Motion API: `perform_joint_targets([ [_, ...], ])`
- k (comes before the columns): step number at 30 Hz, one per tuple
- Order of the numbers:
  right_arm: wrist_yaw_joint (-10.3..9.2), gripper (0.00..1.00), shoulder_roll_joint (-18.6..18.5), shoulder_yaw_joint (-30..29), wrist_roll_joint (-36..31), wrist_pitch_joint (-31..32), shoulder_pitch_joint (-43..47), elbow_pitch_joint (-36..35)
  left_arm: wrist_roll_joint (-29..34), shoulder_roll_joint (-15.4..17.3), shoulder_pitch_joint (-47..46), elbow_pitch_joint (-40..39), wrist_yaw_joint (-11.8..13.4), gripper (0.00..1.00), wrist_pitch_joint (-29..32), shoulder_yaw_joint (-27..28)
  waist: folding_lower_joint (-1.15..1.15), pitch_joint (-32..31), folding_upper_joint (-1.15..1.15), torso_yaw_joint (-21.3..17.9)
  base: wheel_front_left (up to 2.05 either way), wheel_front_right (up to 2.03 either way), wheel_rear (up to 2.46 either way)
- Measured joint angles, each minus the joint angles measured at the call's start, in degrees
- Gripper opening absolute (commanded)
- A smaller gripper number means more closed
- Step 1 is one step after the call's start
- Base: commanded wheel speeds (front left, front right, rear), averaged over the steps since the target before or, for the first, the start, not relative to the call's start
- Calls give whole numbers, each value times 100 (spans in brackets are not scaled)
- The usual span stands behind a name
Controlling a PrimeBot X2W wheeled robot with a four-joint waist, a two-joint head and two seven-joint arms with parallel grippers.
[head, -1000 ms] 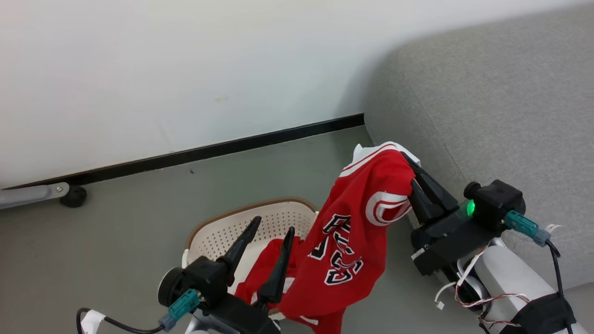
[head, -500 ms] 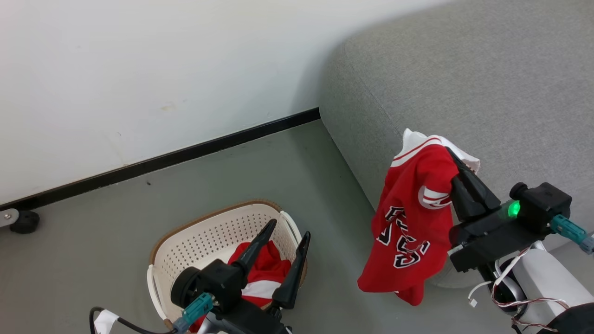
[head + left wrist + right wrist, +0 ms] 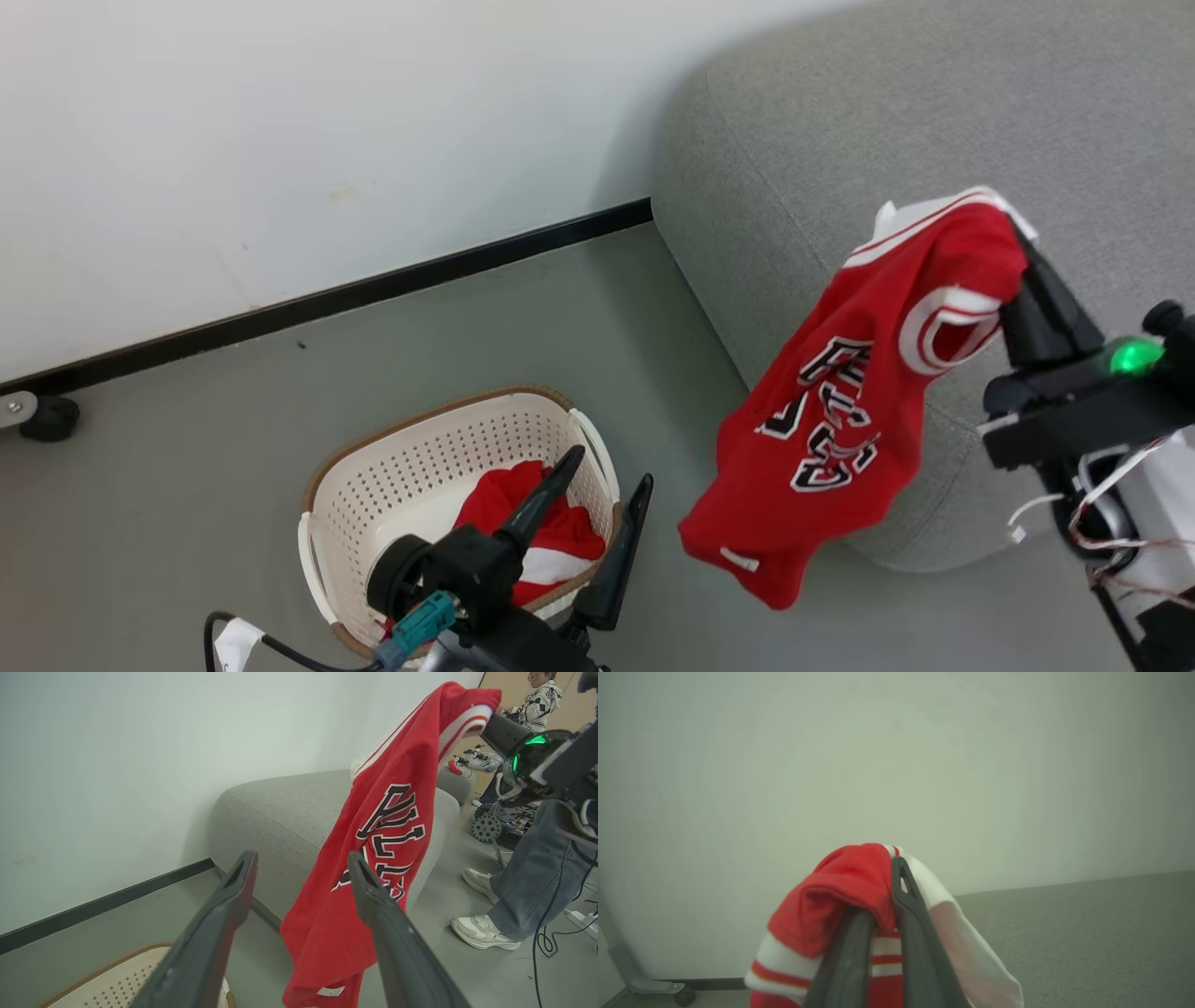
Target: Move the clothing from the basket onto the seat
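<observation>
A red garment with black-and-white lettering (image 3: 840,411) hangs from my right gripper (image 3: 1013,247), which is shut on its white-trimmed top edge above the grey seat (image 3: 934,121). Its lower hem dangles past the seat's front corner, over the floor. The right wrist view has the pinched red and white cloth (image 3: 850,891) bunched over the closed fingers (image 3: 910,914). A second piece of red clothing (image 3: 495,509) lies in the cream basket (image 3: 373,485) on the floor. My left gripper (image 3: 607,471) is open over the basket's right rim, holding nothing; the left wrist view has the hanging garment (image 3: 387,826) beyond the spread fingers (image 3: 219,919).
A white wall with a black baseboard (image 3: 373,289) runs behind the basket. A caster on a grey leg (image 3: 47,420) sits at the far left. In the left wrist view a person's jeans and white shoes (image 3: 486,933) stand by the seat's end, another person beyond.
My right gripper has carried the red garment to the right, further over the seat. The head camera has turned right. The left gripper stays open.
</observation>
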Motion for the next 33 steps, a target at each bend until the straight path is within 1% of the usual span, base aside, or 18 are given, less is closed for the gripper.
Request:
perform_joint_targets([
  [6, 0, 0, -330, -511, 530, -1, -812, 171, 36, -12, -41, -51, 0, 100, 75, -80, 0, 203, 0, 111, 0, 0, 0],
  [13, 0, 0, -771, -1117, 1093, -3, -1831, 811, 89, -29, -240, -147, 0, 100, 205, -162, 1, 504, 0, 299, 0, 0, 0],
  [19, -1, 0, -1511, -1648, 1307, -18, -2521, 1546, 218, -31, -476, -304, -7, 100, 380, -286, 1, 854, 0, 484, 0, 0, 0],
  [24, -1, 0, -1807, -2067, 1511, -18, -3183, 2061, 346, 57, -582, -334, -7, 100, 499, -290, 1, 1193, 1, 673, 0, 0, 0],
  [28, -1, 0, -2025, -2278, 1671, -19, -3773, 2535, 420, 157, -662, -365, -56, 100, 604, -339, 1, 1464, 1, 833, 0, 0, 0],
  [33, -1, 0, -2282, -2296, 1672, -19, -4347, 2933, 465, 237, -733, -452, -56, 100, 673, -360, 1, 1801, 1, 1013, 0, 0, 0],
])
